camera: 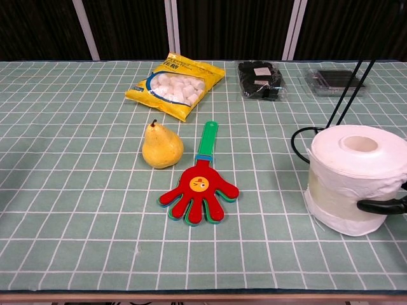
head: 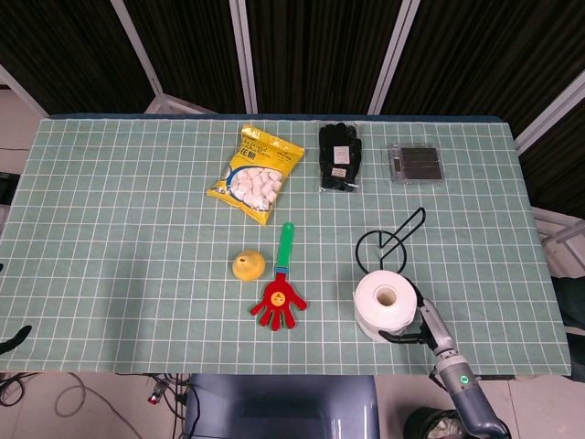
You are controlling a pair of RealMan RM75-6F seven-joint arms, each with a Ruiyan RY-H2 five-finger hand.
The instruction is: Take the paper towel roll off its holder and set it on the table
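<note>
The white paper towel roll (head: 384, 305) stands upright on the green gridded table (head: 137, 229), off its holder, near the front right edge. In the chest view the roll (camera: 355, 179) rests on the table surface with a loose sheet at its foot. My right hand (head: 423, 327) reaches in from the front right and holds the roll low on its side; a dark finger (camera: 383, 205) curls around it. The black wire holder (head: 391, 240) stands bare just behind the roll, its rod (camera: 348, 95) slanting up. A dark tip (head: 11, 340) at the front left may be my left hand.
A red and green hand clapper (head: 279, 297) and a yellow pear (head: 248, 265) lie left of the roll. At the back are a yellow marshmallow bag (head: 255, 173), black gloves (head: 340, 156) and a dark clear-lidded box (head: 416, 164).
</note>
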